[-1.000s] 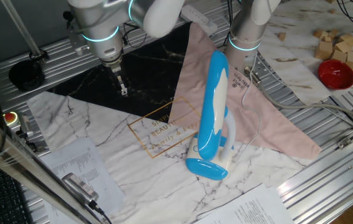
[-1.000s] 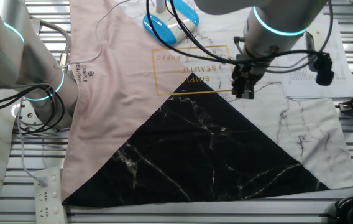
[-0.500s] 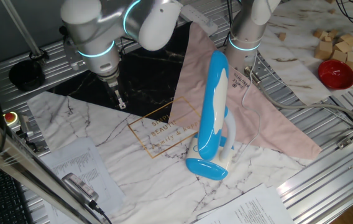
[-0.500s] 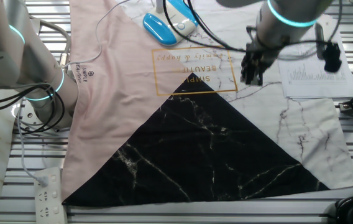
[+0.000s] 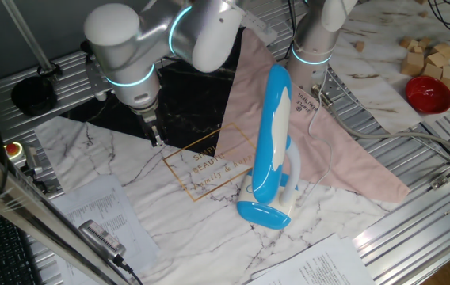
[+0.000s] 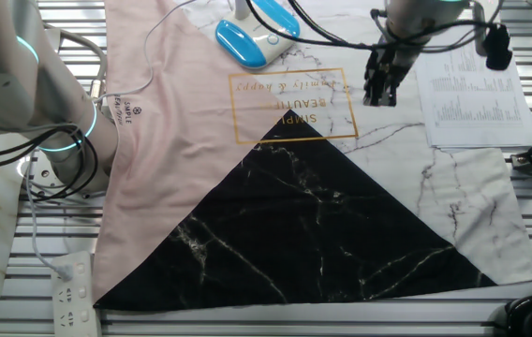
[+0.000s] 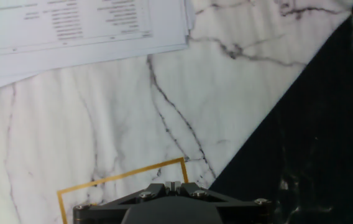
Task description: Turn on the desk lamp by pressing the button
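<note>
The desk lamp [image 5: 271, 131] stands folded on the white marble sheet, with its long blue head leaning over the white neck and the blue oval base [image 5: 263, 214] at the front. In the other fixed view only its base [image 6: 240, 42] and a bit of the head show at the top edge. I cannot make out its button. My gripper [image 5: 155, 138] hangs well to the left of the lamp, low over the marble sheet beside the gold lettering; it also shows in the other fixed view [image 6: 378, 94]. In the hand view the gripper [image 7: 172, 185] has its fingertips touching, shut and empty.
A pink cloth [image 5: 336, 142] lies behind the lamp, and a black marble sheet [image 6: 322, 234] beside it. Printed papers [image 7: 71, 31] lie close to the gripper. A second arm's base [image 5: 314, 47], a red bowl [image 5: 429, 93] and wooden blocks [image 5: 427, 55] stand at the back right.
My gripper has moved off the black sheet's edge and over the white marble, toward the gold lettering and closer to the lamp. The lamp has not moved.
</note>
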